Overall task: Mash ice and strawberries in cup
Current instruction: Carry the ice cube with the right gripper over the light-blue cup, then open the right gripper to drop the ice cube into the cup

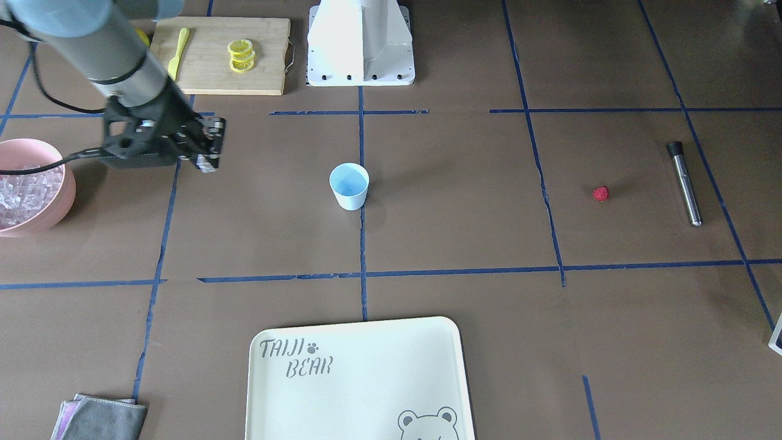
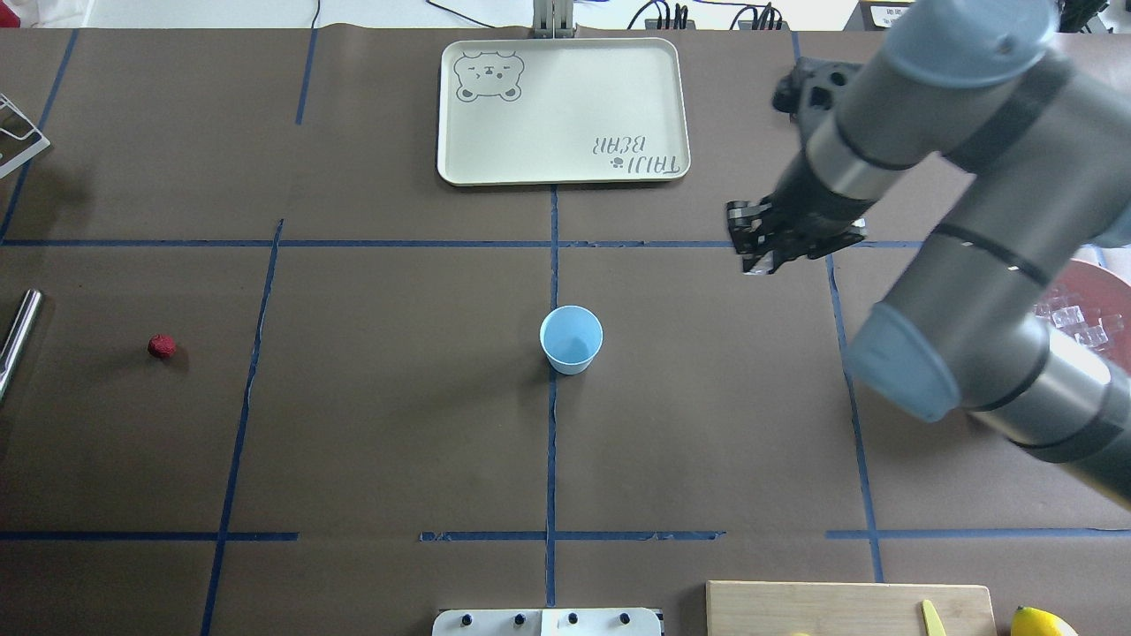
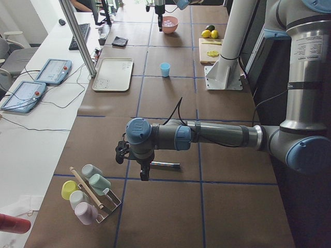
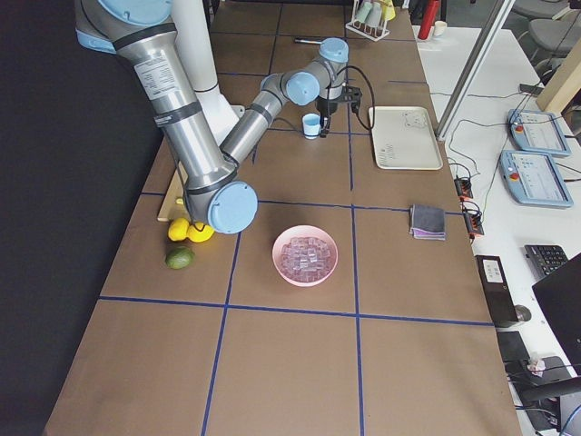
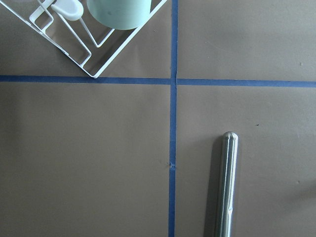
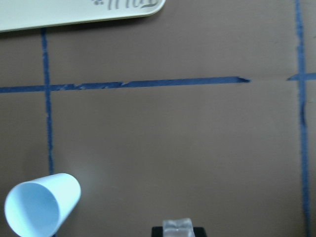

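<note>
While, seen from the front, the one cup [image 1: 349, 186] stands upright mid-frame on the tabletop [image 1: 458, 232], mouth up, the right fingers [image 1: 206, 162] clench one ice cube [image 6: 177, 227] at upper left; one strawberry [image 1: 601, 194] lies right. The left fingers are wide open.

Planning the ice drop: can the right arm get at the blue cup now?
Probably yes: the right pincer, gripping an ice cube, hangs over the table apart from the cup, with nothing standing between them.
</note>
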Robot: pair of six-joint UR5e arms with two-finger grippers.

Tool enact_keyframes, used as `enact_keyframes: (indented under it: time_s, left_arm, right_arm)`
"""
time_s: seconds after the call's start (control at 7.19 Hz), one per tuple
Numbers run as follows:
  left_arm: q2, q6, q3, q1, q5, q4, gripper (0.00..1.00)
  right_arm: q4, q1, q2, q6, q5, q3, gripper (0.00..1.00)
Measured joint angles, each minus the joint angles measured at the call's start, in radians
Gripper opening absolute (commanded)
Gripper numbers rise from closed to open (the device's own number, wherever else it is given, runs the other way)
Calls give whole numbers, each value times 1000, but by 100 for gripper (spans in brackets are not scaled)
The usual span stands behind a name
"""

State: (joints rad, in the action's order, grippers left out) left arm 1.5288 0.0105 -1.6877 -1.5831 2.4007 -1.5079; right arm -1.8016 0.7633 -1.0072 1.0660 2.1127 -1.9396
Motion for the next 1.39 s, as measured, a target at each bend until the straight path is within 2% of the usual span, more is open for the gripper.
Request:
enact_keyframes:
  time_s: [0.28,0.42,0.7,0.83,1.11,1.25,1.39]
  left_arm:
    - [6,14,0,0,1,0,100]
    - [9,18,0,1,0,0,100]
    - [14,22,-1,1,1,0,100]
    - [16,26,-1,1,1,0,100]
    - [18,29,-1,2,1,1,100]
    - [19,29,-1,2,1,1,100]
    - [19,29,-1,2,1,1,100]
  right_arm:
    - [1,-149,207,151,-134,185,0]
    - [8,-190,268,182,-173,261,0]
    - [47,-226,303,204,-199,345,2]
    - [59,-233,307,210,-201,361,7]
    - [64,-236,309,214,-201,369,57]
    - [64,-237,309,215,-200,368,66]
    - [62,-237,309,215,-200,364,67]
